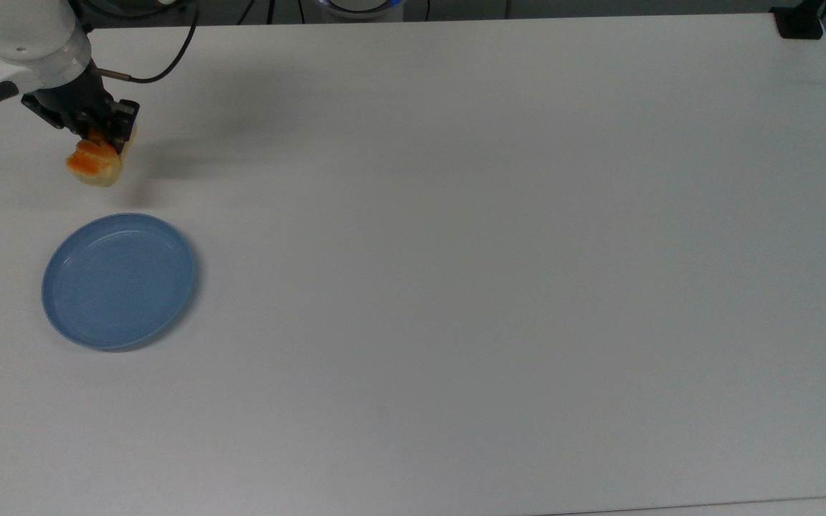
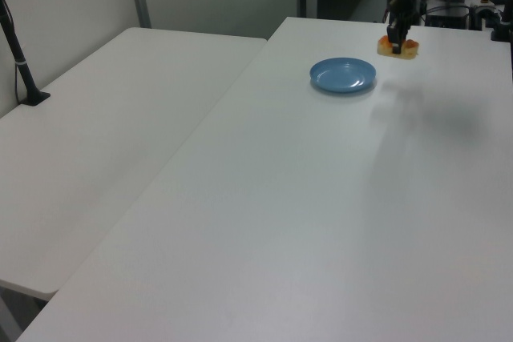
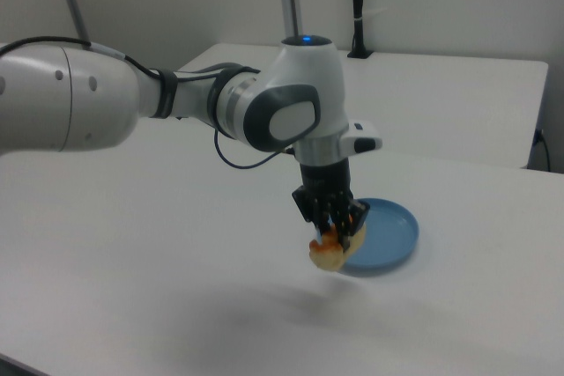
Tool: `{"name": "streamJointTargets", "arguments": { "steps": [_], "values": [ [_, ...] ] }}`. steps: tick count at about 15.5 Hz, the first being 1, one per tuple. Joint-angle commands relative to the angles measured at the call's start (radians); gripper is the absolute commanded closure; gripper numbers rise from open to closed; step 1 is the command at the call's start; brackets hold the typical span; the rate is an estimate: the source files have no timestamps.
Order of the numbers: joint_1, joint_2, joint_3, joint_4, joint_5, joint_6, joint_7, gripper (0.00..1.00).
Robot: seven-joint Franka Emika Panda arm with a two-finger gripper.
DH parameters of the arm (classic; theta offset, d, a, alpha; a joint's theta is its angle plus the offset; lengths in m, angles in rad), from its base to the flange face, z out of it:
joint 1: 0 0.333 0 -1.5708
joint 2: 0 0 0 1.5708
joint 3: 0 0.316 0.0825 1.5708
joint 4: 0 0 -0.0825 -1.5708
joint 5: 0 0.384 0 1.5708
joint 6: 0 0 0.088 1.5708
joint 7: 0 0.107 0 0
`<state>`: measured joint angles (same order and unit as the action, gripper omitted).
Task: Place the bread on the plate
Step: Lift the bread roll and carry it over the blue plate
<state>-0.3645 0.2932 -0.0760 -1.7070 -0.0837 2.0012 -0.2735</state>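
Bread [image 1: 94,163], a small pale-beige loaf with an orange-glazed top, is hanging clear of the white table [image 1: 456,251] in the top view's upper left, pinched between the closed jaws of the gripper [image 1: 97,136], which is gripping its upper end, above the blue plate [image 1: 118,280] in frame.

The plate [image 1: 119,281] lies on the tabletop [image 1: 499,272] near the top view's left edge. The bread [image 1: 94,163], clamped in the gripper [image 1: 97,136] jaws, hangs clear of the tabletop above the plate in the top view.
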Motion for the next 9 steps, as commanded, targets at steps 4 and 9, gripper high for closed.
{"name": "streamJointTargets", "arguments": {
  "steps": [4, 9],
  "values": [
    [0.067, 0.164, -0.002, 0.187, -0.001, 0.082, -0.021, 0.59],
    [0.073, 0.211, -0.002, 0.185, -0.002, 0.286, -0.047, 0.49]
  ]
}}
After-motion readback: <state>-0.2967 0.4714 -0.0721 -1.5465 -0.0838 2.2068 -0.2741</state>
